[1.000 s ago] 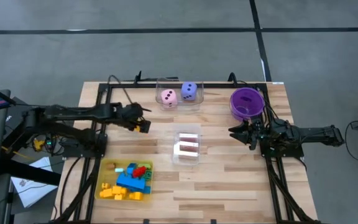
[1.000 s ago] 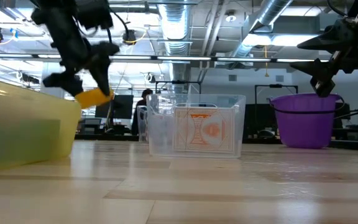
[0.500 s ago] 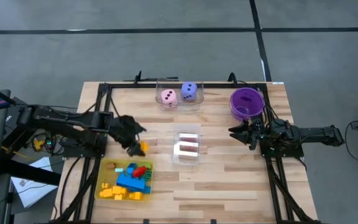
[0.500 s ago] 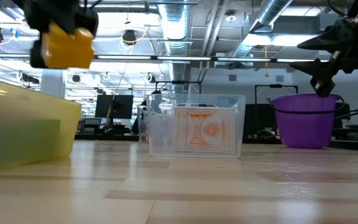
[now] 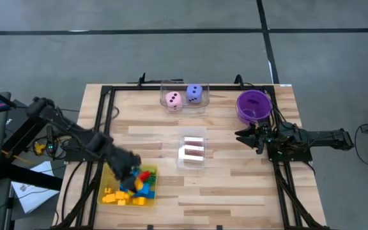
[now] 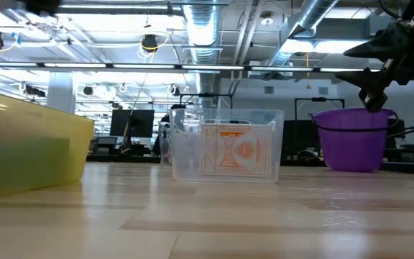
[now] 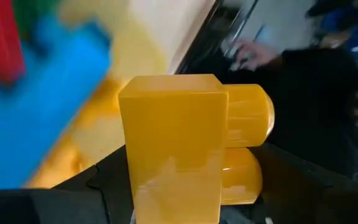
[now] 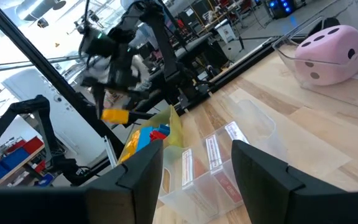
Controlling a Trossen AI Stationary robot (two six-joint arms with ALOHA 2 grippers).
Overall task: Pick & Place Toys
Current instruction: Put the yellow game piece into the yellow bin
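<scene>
My left gripper [image 5: 130, 175] is shut on a yellow plastic brick [image 7: 173, 143] just above the yellow translucent tray [image 5: 105, 186] at the table's near left. The tray holds blue, red, yellow and green bricks [image 5: 138, 185]. The right wrist view also shows the brick [image 8: 114, 115] under the left gripper, above the tray [image 8: 173, 127]. My right gripper [image 5: 241, 135] is open and empty at the right, beside the purple bowl [image 5: 254, 105]. A pink die [image 5: 173, 99] and a purple die [image 5: 195, 94] sit in a clear box at the far edge. My left gripper pinches the yellow brick between its two fingers, at the brick's end nearest the wrist [image 7: 166, 202]. The studs [image 7: 247, 118] point sideways, out of the hold. The fingers come from above at a slant, about halfway between straight down and level. The brick hangs clear, above the bricks in the tray.
A clear box with small playing cards [image 5: 193, 151] stands at the table's middle, between the two arms; it also shows in the low view [image 6: 225, 151]. A black frame [image 5: 107, 115] runs along the table's edges. Bare wood lies between the tray and the card box.
My left gripper has carried the yellow brick from the far left of the table toward the near edge, and now stands over the yellow tray, still shut on the brick. In the low view it has passed out of the picture at the top left.
</scene>
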